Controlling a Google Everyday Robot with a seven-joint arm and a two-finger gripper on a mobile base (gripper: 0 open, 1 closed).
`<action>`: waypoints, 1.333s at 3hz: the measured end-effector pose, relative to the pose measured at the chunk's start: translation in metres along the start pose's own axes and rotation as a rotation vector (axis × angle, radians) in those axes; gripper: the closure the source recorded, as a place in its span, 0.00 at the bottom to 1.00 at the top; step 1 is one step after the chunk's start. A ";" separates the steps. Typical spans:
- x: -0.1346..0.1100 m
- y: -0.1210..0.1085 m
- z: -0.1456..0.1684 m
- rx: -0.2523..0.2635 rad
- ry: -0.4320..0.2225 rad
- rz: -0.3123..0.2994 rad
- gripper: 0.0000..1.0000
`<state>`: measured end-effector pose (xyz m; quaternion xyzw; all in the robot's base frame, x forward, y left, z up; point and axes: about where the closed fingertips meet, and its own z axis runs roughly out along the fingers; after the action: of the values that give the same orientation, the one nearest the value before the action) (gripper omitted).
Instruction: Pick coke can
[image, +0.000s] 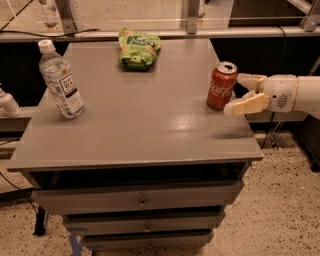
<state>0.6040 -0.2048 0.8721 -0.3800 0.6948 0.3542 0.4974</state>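
The coke can (221, 85) is red with white script and a silver top. It stands upright near the right edge of the grey table top (135, 115). My gripper (239, 92) reaches in from the right at can height. It is open, with one cream finger (247, 104) in front and the other (251, 80) behind. The fingertips are just right of the can, very close to its side, and do not enclose it.
A clear water bottle (61, 80) with a white cap stands at the table's left. A green snack bag (137, 47) lies at the back middle. Drawers (142, 200) sit under the top. A railing runs behind the table.
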 end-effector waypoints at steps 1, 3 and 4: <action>0.007 -0.009 0.019 -0.030 -0.022 -0.017 0.00; 0.006 -0.020 0.035 -0.045 -0.039 -0.031 0.41; -0.006 -0.022 0.035 -0.040 -0.059 -0.034 0.65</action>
<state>0.6394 -0.1831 0.8668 -0.3912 0.6661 0.3704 0.5158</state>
